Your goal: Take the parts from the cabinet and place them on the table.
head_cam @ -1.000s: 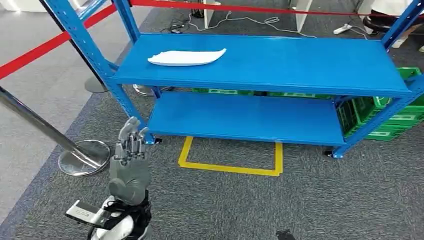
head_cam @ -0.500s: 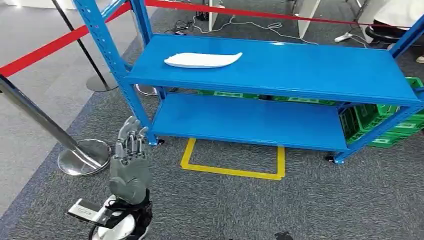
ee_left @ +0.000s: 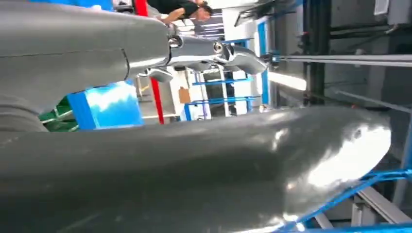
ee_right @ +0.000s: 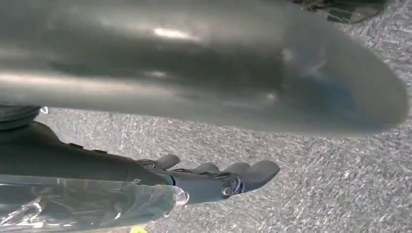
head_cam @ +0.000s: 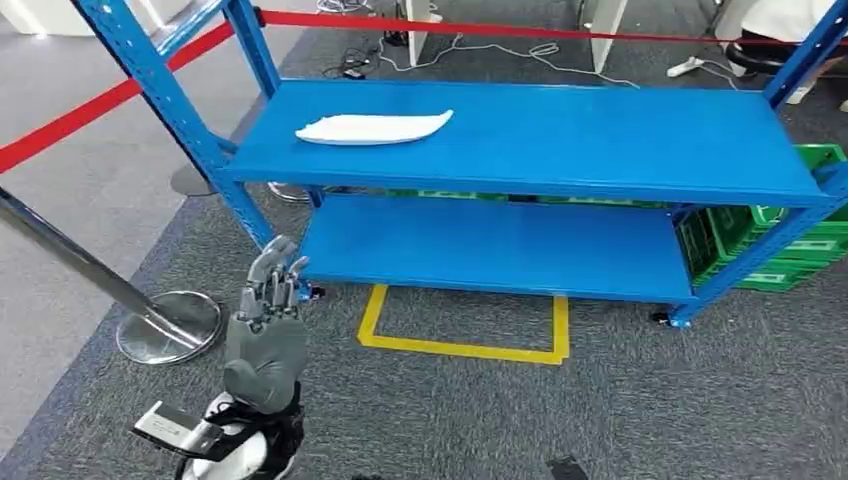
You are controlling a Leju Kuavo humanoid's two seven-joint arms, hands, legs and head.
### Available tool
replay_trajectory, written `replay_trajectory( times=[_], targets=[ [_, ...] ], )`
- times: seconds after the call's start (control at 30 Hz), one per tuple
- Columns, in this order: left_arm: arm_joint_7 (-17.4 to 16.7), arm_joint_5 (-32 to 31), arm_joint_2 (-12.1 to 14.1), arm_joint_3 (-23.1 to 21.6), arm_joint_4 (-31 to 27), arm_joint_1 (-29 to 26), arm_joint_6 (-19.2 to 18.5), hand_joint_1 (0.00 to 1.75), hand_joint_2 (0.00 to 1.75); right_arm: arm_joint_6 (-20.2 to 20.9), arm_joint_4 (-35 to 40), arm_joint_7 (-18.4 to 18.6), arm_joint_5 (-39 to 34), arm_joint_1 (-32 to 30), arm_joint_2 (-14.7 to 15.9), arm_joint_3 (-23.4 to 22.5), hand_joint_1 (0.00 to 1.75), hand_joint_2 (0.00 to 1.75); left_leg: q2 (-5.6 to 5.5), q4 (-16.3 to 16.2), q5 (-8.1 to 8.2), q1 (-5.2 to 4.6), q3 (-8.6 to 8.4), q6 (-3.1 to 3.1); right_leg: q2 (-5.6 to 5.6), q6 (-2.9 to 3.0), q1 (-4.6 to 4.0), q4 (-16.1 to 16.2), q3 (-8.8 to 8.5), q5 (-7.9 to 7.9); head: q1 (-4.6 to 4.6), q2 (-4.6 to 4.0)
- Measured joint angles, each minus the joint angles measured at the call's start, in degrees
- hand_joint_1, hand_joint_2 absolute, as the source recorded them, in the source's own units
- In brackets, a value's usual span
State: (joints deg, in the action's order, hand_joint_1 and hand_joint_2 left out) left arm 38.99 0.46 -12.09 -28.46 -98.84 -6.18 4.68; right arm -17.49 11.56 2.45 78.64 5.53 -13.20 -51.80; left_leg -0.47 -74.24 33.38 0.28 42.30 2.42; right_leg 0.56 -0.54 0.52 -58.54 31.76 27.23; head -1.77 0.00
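A long white part [head_cam: 372,127] lies flat on the top shelf of the blue cabinet rack [head_cam: 620,150], toward its left end. My left hand [head_cam: 265,335] is raised at the lower left of the head view, well short of the rack, with its fingers straight, apart and holding nothing. In the left wrist view its fingers [ee_left: 233,54] stretch out toward blue racking. My right hand hangs low, and its fingers [ee_right: 252,172] are extended over grey carpet with nothing in them.
The rack's lower shelf [head_cam: 500,245] is bare. A yellow tape outline [head_cam: 465,345] marks the carpet in front of it. A chrome stanchion base [head_cam: 165,325] and red barrier belt [head_cam: 60,125] stand at my left. Green crates [head_cam: 790,250] sit behind the rack's right end.
The whole picture has shifted, so the camera has moved. My left hand keeps its raised pose, fingers leaning slightly more to the right. The white part has not moved on the shelf.
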Motion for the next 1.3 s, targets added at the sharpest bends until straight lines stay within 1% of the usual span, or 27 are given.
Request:
replay_trajectory(
  times=[0.03, 0.1, 0.13, 0.17, 0.27, 0.33, 0.37, 0.43, 0.47, 0.5, 0.53, 0.6, 0.63, 0.67, 0.77, 0.83, 0.87, 0.93, 0.97, 1.0, 1.03, 1.07, 1.1, 1.13, 1.17, 1.23, 1.3],
  targets=[
    [0.0, 0.0, 0.0, 0.1, 0.0, 0.0, 0.0, 0.00, 0.00, 0.0, 0.0, 0.0, 0.0, 0.0, 0.0, 0.0, 0.00, 0.00, 0.00, 2.6, -2.88, -0.01, -0.69, -0.19, 0.11, -0.05, -0.03, 0.0, -0.34, 0.33, -0.02, 0.00],
    [0.0, 0.0, 0.0, 0.1, 0.0, 0.0, 0.1, 0.00, 0.00, 0.0, 0.0, 0.0, 0.0, 0.0, 0.0, 0.0, 0.00, 0.00, 0.00, 11.8, -9.14, -0.13, -4.41, -0.76, 0.33, -0.38, -0.03, 0.0, -1.34, 1.07, -0.02, 0.00],
    [0.0, 0.0, 0.0, 0.1, 0.0, 0.1, 0.2, 0.00, 0.00, 0.0, 0.0, 0.0, 0.0, 0.0, 0.0, 0.0, 0.00, 0.00, 0.02, 15.3, -10.77, -0.26, -5.78, -1.13, 0.37, -0.73, -0.19, 0.0, -1.09, 1.46, -0.07, 0.00],
    [0.0, 0.0, -0.1, 0.1, 0.0, 0.1, 0.2, 0.00, 0.00, 0.0, 0.0, 0.0, 0.0, 0.1, 0.0, 0.0, 0.00, 0.00, 0.01, 16.4, -10.29, -0.19, -6.21, -1.38, 0.54, -1.08, -0.55, -0.5, -1.46, 2.08, -0.09, 0.00],
    [0.0, 0.1, -0.1, 0.2, 0.1, 0.1, 0.2, 0.00, 0.00, 0.0, 0.0, 0.0, 0.0, 0.1, 0.0, 0.0, 0.00, 0.00, -0.18, 16.4, -9.94, -0.36, -6.24, -2.15, 0.27, -1.94, -0.40, 0.5, -1.74, 2.33, 0.07, 0.00],
    [0.0, 0.0, -0.3, 0.2, 0.1, 0.1, 0.1, 0.00, 0.00, 0.0, 0.0, 0.0, 0.0, 0.2, 0.0, 0.0, 0.00, 0.00, -0.14, 16.8, -9.84, 0.14, -6.71, -2.74, -0.04, -2.63, -0.41, -1.2, -1.37, 3.66, 0.31, 0.00],
    [0.0, 0.0, -0.4, 0.2, 0.1, 0.1, 0.1, 0.00, 0.00, 0.1, 0.0, 0.0, 0.0, 0.2, 0.0, 0.0, 0.00, 0.00, -0.09, 16.8, -9.69, 0.17, -6.78, -2.98, -0.07, -2.83, -0.36, -4.7, 0.42, 5.70, 0.48, 0.00],
    [0.0, 0.0, -0.4, 0.3, 0.2, 0.1, 0.1, 0.00, 0.00, 0.1, 0.0, 0.0, 0.0, 0.2, 0.0, 0.0, 0.00, 0.00, -0.08, 16.8, -9.52, 0.16, -6.83, -3.21, -0.08, -3.15, -0.23, -14.2, 5.56, 9.62, 0.46, 0.00],
    [0.0, 0.1, -0.4, 0.3, 0.3, 0.1, 0.1, 0.00, 0.00, 0.1, 0.0, 0.0, -0.1, 0.1, 0.0, 0.0, 0.00, 0.00, -0.10, 16.8, -9.42, 0.16, -6.90, -3.23, -0.09, -3.29, -0.19, -17.4, 7.68, 10.15, 0.48, 0.00],
    [0.0, 0.6, -0.4, 0.3, 0.4, 0.0, -0.1, 0.00, 0.00, 0.1, 0.0, 0.0, -0.1, 0.0, 0.0, 0.0, 0.00, 0.00, -0.18, 16.8, -9.30, 0.17, -7.03, -3.21, -0.09, -3.37, -0.09, -17.4, 8.26, 9.07, 0.46, 0.00],
    [0.0, 0.9, -0.5, 0.4, 0.5, 0.0, -0.2, 0.00, 0.00, 0.1, 0.0, -0.1, -0.1, 0.0, 0.0, 0.0, 0.00, 0.00, -0.25, 16.8, -9.15, 0.21, -7.25, -3.05, -0.10, -3.38, 0.00, -15.1, 7.63, 6.81, 0.50, 0.00],
    [0.0, 1.3, -0.5, 0.4, 0.5, 0.0, -0.4, 0.00, 0.00, 0.1, 0.0, -0.1, -0.2, 0.1, 0.0, 0.0, 0.00, 0.00, -0.32, 16.8, -8.76, 0.43, -7.98, -2.51, -0.18, -3.50, 0.25, -5.1, 3.50, 0.69, 0.50, 0.00],
    [0.0, 1.5, -0.5, 0.4, 0.5, 0.0, -0.4, 0.00, 0.00, 0.2, 0.0, -0.1, -0.2, 0.1, 0.0, 0.0, 0.00, 0.00, -0.32, 16.8, -8.52, 0.28, -8.21, -2.10, -0.27, -3.72, 0.45, -1.1, 1.91, -0.54, 0.54, 0.00],
    [0.0, 1.7, -0.5, 0.4, 0.5, 0.1, -0.5, 0.00, 0.00, 0.3, 0.0, -0.2, -0.2, 0.2, 0.0, 0.0, 0.00, 0.00, -0.41, 16.3, -8.33, 0.03, -8.09, -1.77, 0.22, -3.14, 0.26, -0.5, 1.31, -0.29, 0.77, 0.00],
    [0.0, 1.7, -0.5, 0.4, 0.6, 0.0, -0.7, 0.00, 0.00, 0.3, 0.0, -0.2, -0.2, 0.1, 0.0, 0.0, 0.00, 0.00, -0.40, 16.9, -8.86, 0.24, -8.14, -0.94, 0.36, -1.79, -0.13, -0.9, 1.77, -0.46, 0.48, 0.00],
    [0.0, 1.8, -0.6, 0.4, 0.5, 0.1, -0.7, 0.00, 0.00, 0.3, 0.0, -0.2, -0.2, 0.1, 0.0, 0.0, 0.00, 0.00, -0.17, 16.1, -7.76, 0.26, -7.79, -0.36, 0.31, -0.91, 0.22, -0.6, 1.63, -0.84, 0.37, 0.00],
    [0.0, 1.8, -0.5, 0.4, 0.6, 0.1, -0.7, 0.00, 0.00, 0.3, 0.0, -0.2, -0.2, 0.2, 0.0, 0.0, 0.00, 0.00, -0.13, 13.2, -5.77, 0.25, -6.51, -0.13, 0.26, -0.53, 0.22, -0.6, 1.66, -0.83, 0.06, 0.00],
    [0.0, 1.8, -0.5, 0.4, 0.6, 0.0, -0.6, 0.00, 0.00, 0.3, 0.0, -0.2, -0.2, 0.1, 0.0, 0.0, 0.00, 0.00, -0.12, 4.3, -1.45, 0.25, -2.29, 0.08, 0.06, -0.28, 0.14, -0.6, 1.70, -0.75, 0.02, 0.00],
    [0.0, 1.8, -0.5, 0.5, 0.7, -0.1, -0.3, 0.00, 0.00, 0.3, 0.0, -0.1, -0.2, 0.0, 0.0, 0.0, 0.00, 0.00, -0.12, 0.4, -0.23, 0.25, -0.39, 0.09, 0.00, -0.26, 0.10, -0.6, 1.73, -0.74, 0.02, 0.00],
    [0.0, 1.7, -0.5, 0.5, 0.7, -0.1, -0.2, 0.00, 0.00, 0.3, 0.0, -0.1, -0.2, -0.1, 0.0, 0.0, 0.00, 0.00, -0.12, -0.6, -0.58, 0.25, 0.19, 0.04, 0.00, -0.26, 0.08, -0.6, 1.70, -0.74, 0.04, 0.00],
    [0.0, 1.7, -0.5, 0.5, 0.6, -0.2, -0.2, 0.00, 0.00, 0.3, 0.0, -0.1, -0.2, -0.1, 0.0, 0.0, 0.00, 0.00, -0.13, 0.8, -2.08, 0.25, -0.51, -0.11, 0.03, -0.26, 0.07, -0.6, 1.67, -0.73, 0.00, 0.00],
    [0.0, 1.7, -0.5, 0.5, 0.6, -0.2, -0.2, 0.00, 0.00, 0.3, 0.0, -0.1, -0.2, 0.0, 0.0, 0.0, 0.00, 0.00, -0.12, 4.3, -4.48, 0.25, -2.32, -0.33, 0.09, -0.28, 0.08, -0.6, 1.60, -0.73, 0.02, 0.00],
    [0.0, 1.8, -0.6, 0.6, 0.6, -0.2, -0.2, 0.00, 0.00, 0.3, 0.0, -0.1, -0.2, 0.0, 0.0, 0.0, 0.00, 0.00, -0.12, 8.9, -6.86, 0.24, -4.74, -0.58, 0.16, -0.31, 0.08, -0.6, 1.47, -0.71, 0.00, 0.00],
    [0.0, 1.8, -0.6, 0.6, 0.4, -0.2, -0.3, 0.00, 0.00, 0.3, 0.0, -0.1, -0.2, 0.0, 0.0, 0.0, 0.00, 0.00, -0.08, 13.3, -8.53, 0.24, -7.10, -0.88, 0.20, -0.48, 0.08, -0.6, 1.39, -0.62, 0.02, 0.00],
    [0.0, 1.8, -0.6, 0.6, 0.4, -0.1, -0.3, 0.00, 0.00, 0.3, 0.0, -0.2, -0.2, 0.0, 0.0, 0.0, 0.00, 0.00, -0.04, 16.2, -8.24, 0.07, -8.50, -1.00, 0.23, -0.96, -0.47, -1.0, 1.59, -0.40, -0.04, 0.00],
    [0.0, 1.8, -0.8, 0.7, 0.3, -0.2, -0.3, 0.00, 0.00, 0.3, 0.0, -0.1, -0.1, -0.1, 0.0, 0.0, 0.00, 0.00, -0.24, 16.5, -7.98, 0.04, -8.33, -1.32, 0.20, -1.57, -0.32, -0.6, 1.73, -0.66, 0.11, 0.00],
    [0.0, 1.8, -0.8, 0.9, 0.3, -0.3, -0.3, 0.00, 0.00, 0.3, 0.0, -0.1, -0.1, 0.0, 0.0, 0.0, 0.00, 0.00, -0.26, 16.9, -8.20, 0.13, -8.44, -2.05, 0.17, -2.27, -0.15, -0.2, 1.47, -0.69, 0.07, 0.00]
  ],
)
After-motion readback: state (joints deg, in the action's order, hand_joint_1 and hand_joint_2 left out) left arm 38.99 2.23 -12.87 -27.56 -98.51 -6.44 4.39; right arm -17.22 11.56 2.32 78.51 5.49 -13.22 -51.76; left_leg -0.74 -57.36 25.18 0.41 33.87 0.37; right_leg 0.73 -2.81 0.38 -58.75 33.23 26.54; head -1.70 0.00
